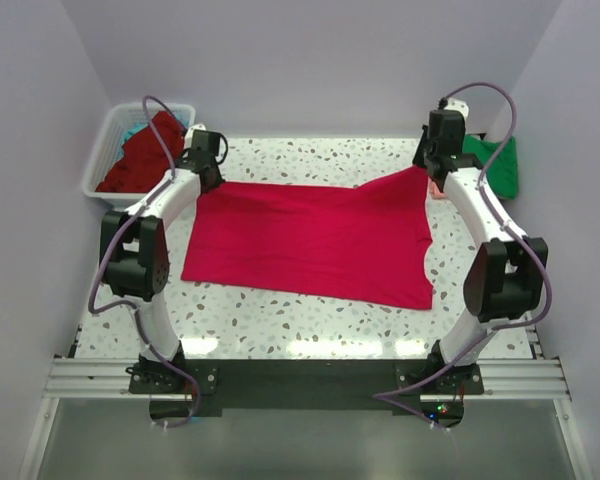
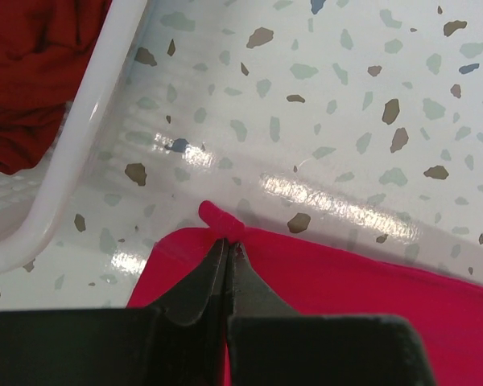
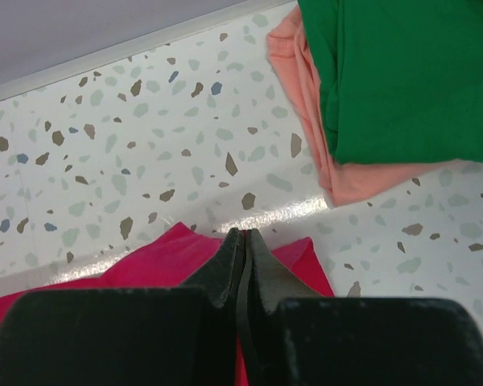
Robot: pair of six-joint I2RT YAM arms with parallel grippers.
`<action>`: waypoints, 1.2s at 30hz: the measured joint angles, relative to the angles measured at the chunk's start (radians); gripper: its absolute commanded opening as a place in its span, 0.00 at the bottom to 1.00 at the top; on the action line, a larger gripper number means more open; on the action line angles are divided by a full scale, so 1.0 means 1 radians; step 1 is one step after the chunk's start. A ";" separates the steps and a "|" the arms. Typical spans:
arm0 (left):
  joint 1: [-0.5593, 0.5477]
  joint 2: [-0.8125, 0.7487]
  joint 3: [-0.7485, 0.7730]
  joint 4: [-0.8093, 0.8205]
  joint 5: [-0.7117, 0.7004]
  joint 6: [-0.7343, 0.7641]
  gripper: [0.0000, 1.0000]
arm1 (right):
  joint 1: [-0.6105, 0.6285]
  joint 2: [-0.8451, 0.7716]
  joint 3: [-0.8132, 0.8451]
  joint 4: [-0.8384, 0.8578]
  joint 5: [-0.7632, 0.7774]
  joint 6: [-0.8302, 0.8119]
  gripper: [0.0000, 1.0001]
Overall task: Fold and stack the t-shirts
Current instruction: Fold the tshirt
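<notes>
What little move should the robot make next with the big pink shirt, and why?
Probably lift both far corners together and bring them toward the near edge, a first fold. The left end effector and right end effector are each shut on a far corner of the crimson t-shirt, which lies spread out.

White slatted basket sits at far left corner of speckled tabletop; pale wall beyond.
</notes>
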 measured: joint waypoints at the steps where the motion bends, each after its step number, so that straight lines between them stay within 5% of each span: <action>1: 0.000 -0.005 -0.006 0.000 -0.003 -0.001 0.00 | 0.000 -0.023 -0.017 -0.002 0.000 0.003 0.00; 19: 0.000 -0.023 -0.092 -0.050 -0.044 -0.061 0.00 | 0.000 -0.345 -0.315 -0.085 -0.020 0.056 0.00; 36: 0.000 -0.023 -0.169 -0.126 -0.037 -0.111 0.00 | 0.000 -0.490 -0.472 -0.219 -0.017 0.095 0.00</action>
